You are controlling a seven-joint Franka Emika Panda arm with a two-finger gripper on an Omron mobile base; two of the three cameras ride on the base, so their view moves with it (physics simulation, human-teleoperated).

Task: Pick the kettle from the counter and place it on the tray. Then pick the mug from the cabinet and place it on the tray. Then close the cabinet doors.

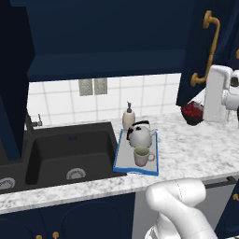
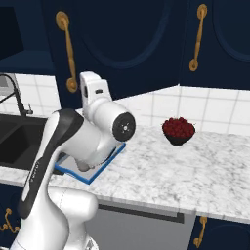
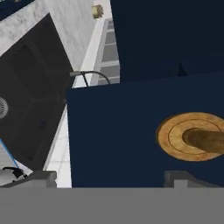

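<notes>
Both kettle (image 1: pixel 140 136) and mug (image 1: pixel 142 156) sit on the tray (image 1: pixel 122 161); the pincer (image 3: pixel 109 177), spread wide and released, faces a cabinet door (image 3: pixel 131 140) to push it shut.

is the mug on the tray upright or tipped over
Upright: the mug stands on the tray, open mouth facing up, beside the kettle.

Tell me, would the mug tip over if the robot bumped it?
Probably not easily: the mug stands upright on the flat tray, and looks squat. A push might slide it toward the kettle close behind. It looks ceramic, so a fall could chip it.
</notes>
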